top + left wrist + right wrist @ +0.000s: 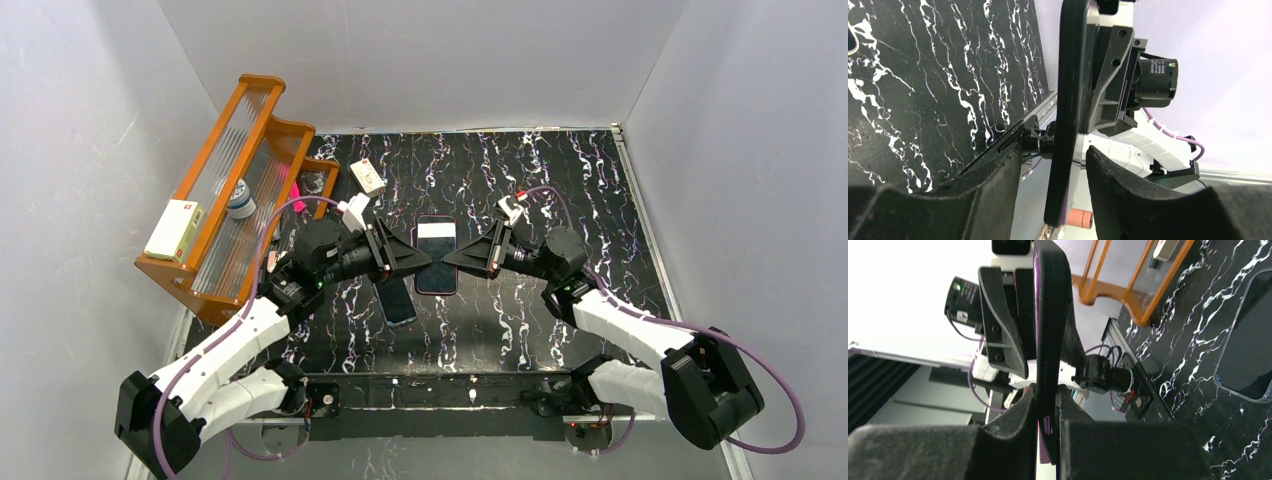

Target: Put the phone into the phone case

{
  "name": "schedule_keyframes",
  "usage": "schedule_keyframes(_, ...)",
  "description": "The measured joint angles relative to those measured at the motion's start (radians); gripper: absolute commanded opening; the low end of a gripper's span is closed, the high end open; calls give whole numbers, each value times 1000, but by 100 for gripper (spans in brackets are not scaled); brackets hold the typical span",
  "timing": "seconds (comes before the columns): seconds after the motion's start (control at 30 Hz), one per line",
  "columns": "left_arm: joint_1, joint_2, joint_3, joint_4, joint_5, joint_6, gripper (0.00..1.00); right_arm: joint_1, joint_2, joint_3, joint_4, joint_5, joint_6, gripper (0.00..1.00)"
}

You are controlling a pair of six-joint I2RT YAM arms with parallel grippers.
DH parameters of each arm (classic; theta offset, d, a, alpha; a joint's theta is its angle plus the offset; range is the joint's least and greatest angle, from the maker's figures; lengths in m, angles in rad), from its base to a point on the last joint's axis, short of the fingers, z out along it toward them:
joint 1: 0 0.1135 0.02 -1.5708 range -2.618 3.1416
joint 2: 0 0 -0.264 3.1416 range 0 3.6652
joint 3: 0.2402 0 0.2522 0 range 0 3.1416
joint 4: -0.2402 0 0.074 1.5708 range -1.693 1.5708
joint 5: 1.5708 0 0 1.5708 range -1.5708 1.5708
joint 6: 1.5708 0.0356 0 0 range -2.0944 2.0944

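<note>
Top external view: the black phone case (436, 272), a dark face seen within its purple rim, is held level above the middle of the desk (560, 170). It is clamped by the right claw (447, 258) from 3 o'clock. The left claw (428, 257), at 9 o'clock, is spread apart around the case's other end without touching it. A clear-rimmed phone (398, 302) is laid flat at 7 o'clock.

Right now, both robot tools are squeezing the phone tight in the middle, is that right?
Not quite. Only the right tool is squeezing the phone. The left tool has a finger on either side of it, but they are not touching it: there is a gap on each side. The left wrist view shows this.
</note>
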State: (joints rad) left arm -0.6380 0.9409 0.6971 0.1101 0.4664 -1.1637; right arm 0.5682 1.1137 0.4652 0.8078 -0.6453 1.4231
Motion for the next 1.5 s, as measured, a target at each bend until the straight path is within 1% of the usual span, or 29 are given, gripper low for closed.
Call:
schedule_keyframes(0.07,0,3,8,5,-4,2,44,2,5,10,0,-45,-16,5)
schedule_keyframes(0.13,0,12,16,18,-6,2,36,2,5,14,0,-81,-27,7)
schedule_keyframes(0.2,0,24,19,37,-7,-3,23,2,5,18,-6,-114,-44,11)
schedule_keyframes(0.23,0,31,19,47,-7,-7,13,2,5,21,-15,-127,-55,15)
schedule_keyframes(0.3,0,39,18,73,-5,-12,2,2,5,32,-54,-148,-76,25)
schedule_keyframes(0.33,0,39,17,83,-3,-20,0,1,5,37,-71,-156,-84,32)
schedule_keyframes(0.43,0,39,8,122,1,-26,0,-4,2,58,-108,-171,-111,53)
schedule_keyframes(0.47,0,39,2,129,0,-27,0,-3,-2,60,-113,-181,-121,57)
schedule_keyframes(0.53,0,39,-7,130,-9,-27,0,-1,-12,60,-121,-202,-138,63)
schedule_keyframes(0.63,1,38,-22,145,-27,-27,0,1,-15,60,-125,-222,-145,64)
schedule_keyframes(0.87,2,30,-37,203,-71,-27,0,2,-15,21,-118,-259,-136,61)
schedule_keyframes(0.93,2,30,-37,226,-80,-32,0,2,-15,13,-118,-267,-132,58)
schedule_keyframes(1.03,3,27,-47,257,-89,-37,0,2,-15,10,-116,-274,-124,45)
schedule_keyframes(1.17,4,26,-51,251,-93,-30,0,2,-15,8,-108,-273,-115,13)
schedule_keyframes(1.23,6,22,-43,220,-101,-10,0,2,-18,2,-101,-266,-113,4)
schedule_keyframes(1.27,6,21,-30,185,-110,8,0,4,-25,-5,-103,-256,-109,1)
schedule_keyframes(1.4,-4,21,57,23,-133,98,0,21,-73,-19,-146,-199,-117,1)
schedule_keyframes(1.5,-10,22,92,-37,-138,141,0,28,-100,-7,-216,-174,-146,1)
